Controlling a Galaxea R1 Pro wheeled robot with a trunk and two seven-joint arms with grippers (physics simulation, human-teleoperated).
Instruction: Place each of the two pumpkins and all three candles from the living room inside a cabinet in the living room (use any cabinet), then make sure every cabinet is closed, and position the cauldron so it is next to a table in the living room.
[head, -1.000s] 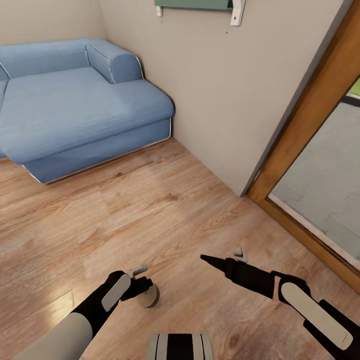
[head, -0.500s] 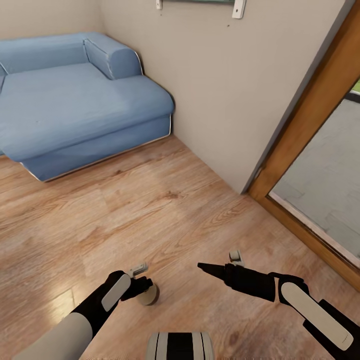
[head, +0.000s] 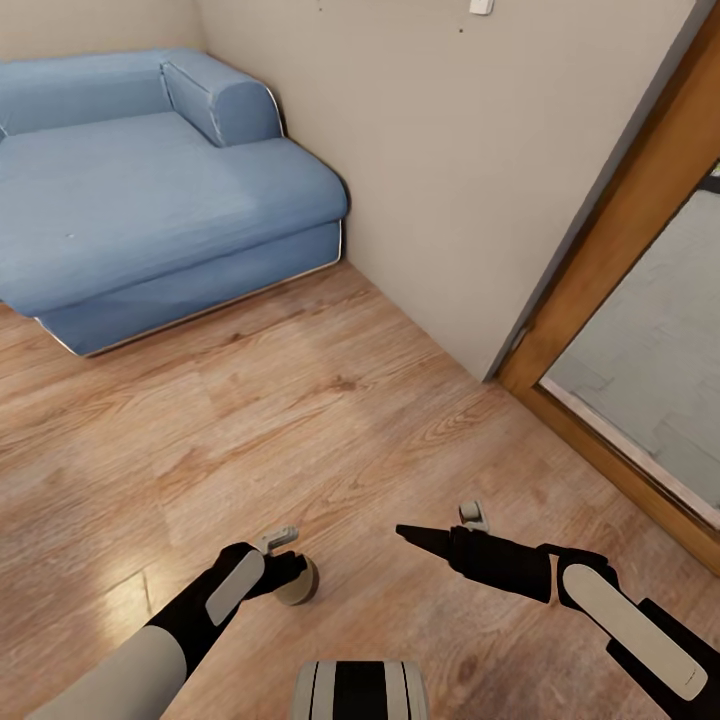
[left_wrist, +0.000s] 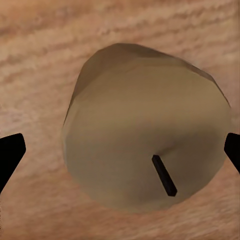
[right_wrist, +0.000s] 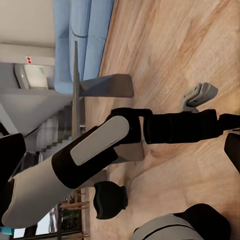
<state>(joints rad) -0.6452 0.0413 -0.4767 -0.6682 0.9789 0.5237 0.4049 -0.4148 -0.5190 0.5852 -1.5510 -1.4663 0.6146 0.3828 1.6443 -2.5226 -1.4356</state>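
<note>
Wood-plank floor (head: 330, 420) carries a blue sofa (head: 150, 190) set against the beige wall (head: 450, 150), with a wood-framed glass door (head: 620, 300) alongside. Left gripper (head: 290, 572) points down over a candle (head: 298, 585); in the left wrist view the candle (left_wrist: 145, 130) (pale cylinder, dark wick) sits between the two dark fingertips (left_wrist: 10, 155), which stand apart at either side without visible contact. Right gripper (head: 410, 532) hovers above bare floor, tapering to a single point; its jaw state cannot be determined.
</note>
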